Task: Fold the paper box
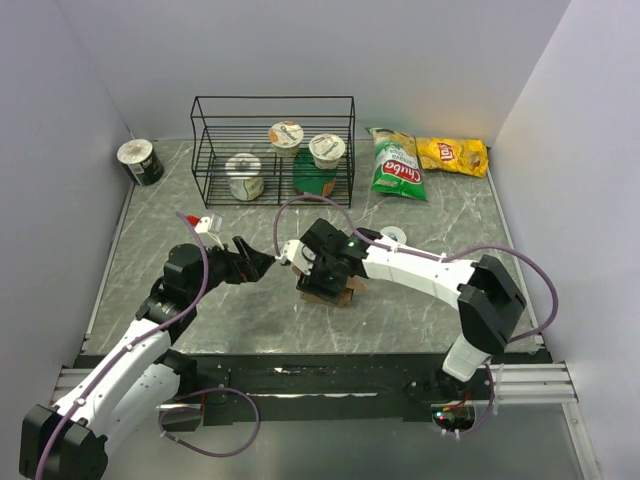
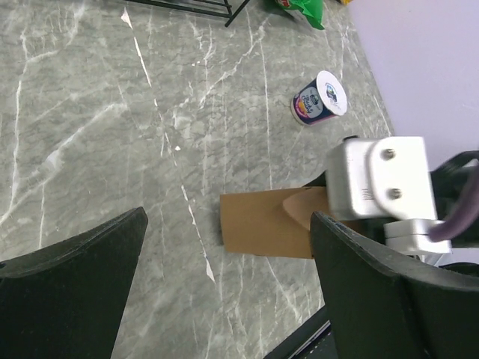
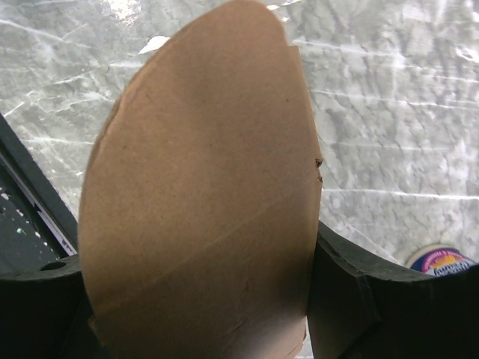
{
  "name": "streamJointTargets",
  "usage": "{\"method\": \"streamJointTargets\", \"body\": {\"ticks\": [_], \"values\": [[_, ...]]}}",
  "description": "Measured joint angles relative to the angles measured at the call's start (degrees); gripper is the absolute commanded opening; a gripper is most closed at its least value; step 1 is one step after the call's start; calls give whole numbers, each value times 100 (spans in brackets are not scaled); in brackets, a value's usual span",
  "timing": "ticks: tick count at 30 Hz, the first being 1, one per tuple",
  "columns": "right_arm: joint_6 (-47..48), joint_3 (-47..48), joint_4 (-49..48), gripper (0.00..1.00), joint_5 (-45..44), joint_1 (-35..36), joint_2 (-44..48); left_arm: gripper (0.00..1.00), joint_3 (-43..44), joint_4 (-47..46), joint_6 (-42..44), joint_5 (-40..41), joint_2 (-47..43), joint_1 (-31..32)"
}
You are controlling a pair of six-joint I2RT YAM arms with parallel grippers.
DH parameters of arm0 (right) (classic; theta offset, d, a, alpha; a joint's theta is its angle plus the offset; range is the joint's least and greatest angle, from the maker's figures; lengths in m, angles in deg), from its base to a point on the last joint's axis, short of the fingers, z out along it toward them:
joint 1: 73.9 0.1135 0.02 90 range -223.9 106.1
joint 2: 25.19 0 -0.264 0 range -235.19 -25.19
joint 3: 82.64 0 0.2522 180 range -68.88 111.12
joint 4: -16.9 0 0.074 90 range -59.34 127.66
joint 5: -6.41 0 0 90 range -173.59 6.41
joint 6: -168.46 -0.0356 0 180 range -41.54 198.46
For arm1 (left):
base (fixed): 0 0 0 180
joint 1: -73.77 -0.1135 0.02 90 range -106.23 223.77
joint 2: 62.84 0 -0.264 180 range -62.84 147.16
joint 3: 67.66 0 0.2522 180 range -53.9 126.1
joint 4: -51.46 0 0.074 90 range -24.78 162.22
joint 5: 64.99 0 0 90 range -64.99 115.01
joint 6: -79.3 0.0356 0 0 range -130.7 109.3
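Note:
The paper box [image 1: 341, 293] is brown cardboard, partly folded, standing on the marble table near the middle. My right gripper [image 1: 320, 272] reaches over it from the right and is shut on it. In the right wrist view a rounded flap of the paper box [image 3: 202, 172] fills the space between the two black fingers [image 3: 352, 299]. My left gripper [image 1: 263, 262] hangs just left of the box, open and holding nothing. In the left wrist view the paper box [image 2: 262, 223] lies flat-sided beyond the wide-spread left gripper [image 2: 228, 299], apart from both fingers.
A black wire rack [image 1: 272, 150] at the back holds several yogurt cups. A green chip bag [image 1: 397, 165] and a yellow one [image 1: 452, 155] lie at the back right. A tin [image 1: 140, 162] stands at the back left. One yogurt cup [image 2: 320, 99] lies behind the right arm.

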Motion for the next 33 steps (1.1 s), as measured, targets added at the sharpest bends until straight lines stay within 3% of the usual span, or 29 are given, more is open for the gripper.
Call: {"method": "streamJointTargets", "body": {"ticks": [4,7,13,21,33], "values": [[42,101,44,72,46,2,-190,96,-2,0,35,2,2,0],[46,175,57,86,66,0,-267,96,-4,-9,35,4,37,0],[44,201,35,100,61,2,-308,96,-42,-39,35,13,109,0],[-4,201,-79,100,28,2,-48,96,-42,-46,79,57,107,0],[-496,164,-763,100,-802,-7,1458,97,-94,-391,286,-162,271,0]]}}
